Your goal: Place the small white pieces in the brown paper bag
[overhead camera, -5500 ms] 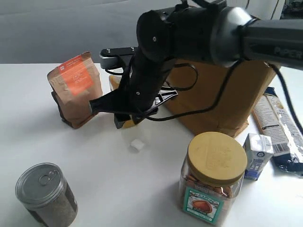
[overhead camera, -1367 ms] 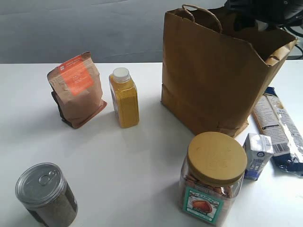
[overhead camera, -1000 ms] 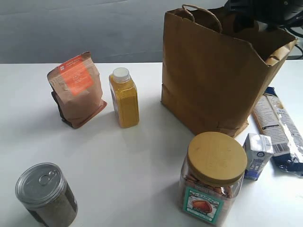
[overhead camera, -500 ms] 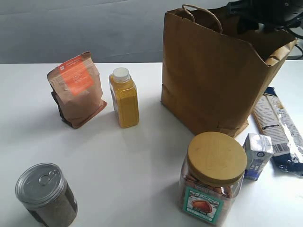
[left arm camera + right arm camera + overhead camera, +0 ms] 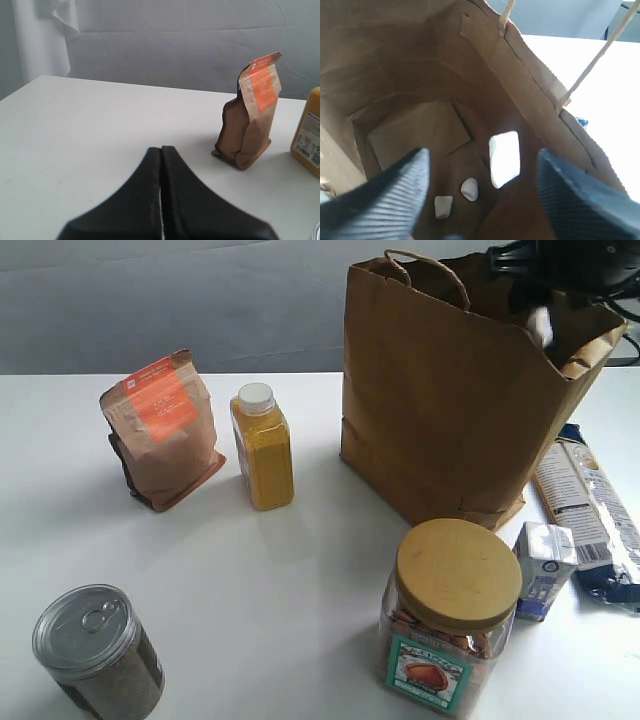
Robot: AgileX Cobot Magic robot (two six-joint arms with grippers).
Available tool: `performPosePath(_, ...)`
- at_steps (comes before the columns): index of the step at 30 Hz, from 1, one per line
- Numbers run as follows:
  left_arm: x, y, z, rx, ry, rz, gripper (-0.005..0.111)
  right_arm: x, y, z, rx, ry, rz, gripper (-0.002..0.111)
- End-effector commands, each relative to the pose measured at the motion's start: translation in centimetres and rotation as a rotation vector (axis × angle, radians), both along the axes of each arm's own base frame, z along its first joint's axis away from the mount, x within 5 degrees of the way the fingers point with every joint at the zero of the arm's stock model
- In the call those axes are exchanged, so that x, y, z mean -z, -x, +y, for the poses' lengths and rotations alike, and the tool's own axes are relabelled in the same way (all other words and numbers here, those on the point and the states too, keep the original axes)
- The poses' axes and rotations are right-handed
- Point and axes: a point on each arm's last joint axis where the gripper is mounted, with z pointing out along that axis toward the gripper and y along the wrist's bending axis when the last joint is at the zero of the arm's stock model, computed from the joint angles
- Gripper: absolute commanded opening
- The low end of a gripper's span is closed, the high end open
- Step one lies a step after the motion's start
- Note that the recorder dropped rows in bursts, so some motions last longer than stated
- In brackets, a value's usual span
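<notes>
Watching a white piece (image 5: 504,159) fall between my right gripper's (image 5: 481,155) wide-spread fingers into the paper bag (image 5: 440,410); two pieces (image 5: 469,189) already lie on its floor. I'd lift straight up, clear of the handles (image 5: 607,47). My left gripper (image 5: 161,150) is pinched together, empty.

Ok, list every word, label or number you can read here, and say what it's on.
Nothing can be read.
On the brown pouch: orange label, print too small.
On the jar: picture label, text blurred.
On the carton: blue marks, illegible.
On the yellow bottle: label print too small.
On the packet: panel print illegible.
</notes>
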Motion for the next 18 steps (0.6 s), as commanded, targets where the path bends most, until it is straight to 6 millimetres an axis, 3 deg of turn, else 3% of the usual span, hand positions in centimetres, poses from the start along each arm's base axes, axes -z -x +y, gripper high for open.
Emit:
performPosePath(1, 0.1, 0.0, 0.0, 0.004, 0.011, -0.006, 0.000, -0.4, 0.1, -0.6, 0.011, 0.023, 0.008, 0.088)
performPosePath(8, 0.1, 0.0, 0.0, 0.004, 0.011, -0.006, 0.000, -0.6, 0.6, -0.9, -0.010, 0.060, 0.026, 0.084)
performPosePath(14, 0.1, 0.0, 0.0, 0.004, 0.011, -0.006, 0.000, -4.1, 2.9, -1.9, -0.021, 0.003, -0.048, 0.078)
performPosePath(16, 0.1, 0.0, 0.0, 0.004, 0.011, -0.006, 0.000, -5.2, 4.2, -2.5, -0.024, -0.009, -0.042, 0.072)
performPosePath(18, 0.1, 0.0, 0.0, 0.004, 0.011, -0.006, 0.000, -5.8, 5.5, -3.1, -0.033, -0.022, -0.045, 0.060)
